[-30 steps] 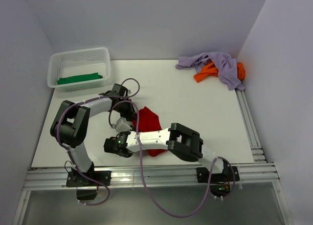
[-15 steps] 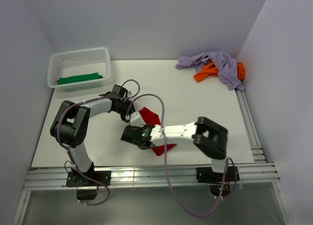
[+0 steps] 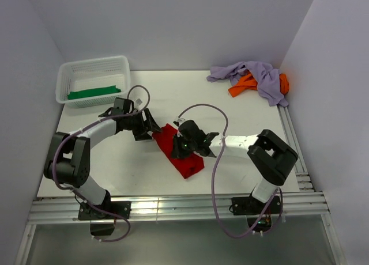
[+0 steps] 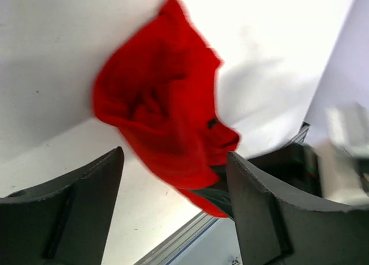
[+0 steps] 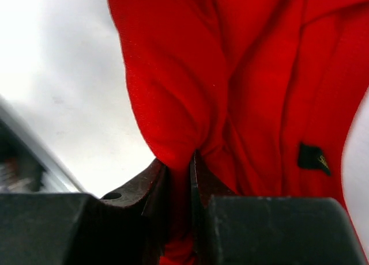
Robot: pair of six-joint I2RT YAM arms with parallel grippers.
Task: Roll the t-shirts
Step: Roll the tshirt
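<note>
The red t-shirt [image 3: 187, 161] lies as a bunched diagonal strip at mid-table. My right gripper [image 3: 181, 146] is over its middle, shut on a pinched fold of the red t-shirt [image 5: 259, 92]; the fold sits between the right gripper's [image 5: 191, 161] jaws. My left gripper [image 3: 154, 128] is at the strip's far-left end, open. In the left wrist view the red t-shirt [image 4: 161, 109] lies beyond the left gripper [image 4: 174, 156] and not between its fingers [image 4: 69, 207]. A green t-shirt [image 3: 94, 93] lies in the basket. Lavender [image 3: 256, 74] and orange [image 3: 242, 87] t-shirts are heaped at the far right.
The white lattice basket [image 3: 92, 66] stands at the far left corner. An aluminium rail [image 3: 173, 207] runs along the near edge, and another rail [image 3: 293, 141] along the right side. Purple cables loop over both arms above the table.
My left gripper has opened, let go of the red t-shirt and risen a little. My right gripper has turned nearly in place, holding the red cloth.
</note>
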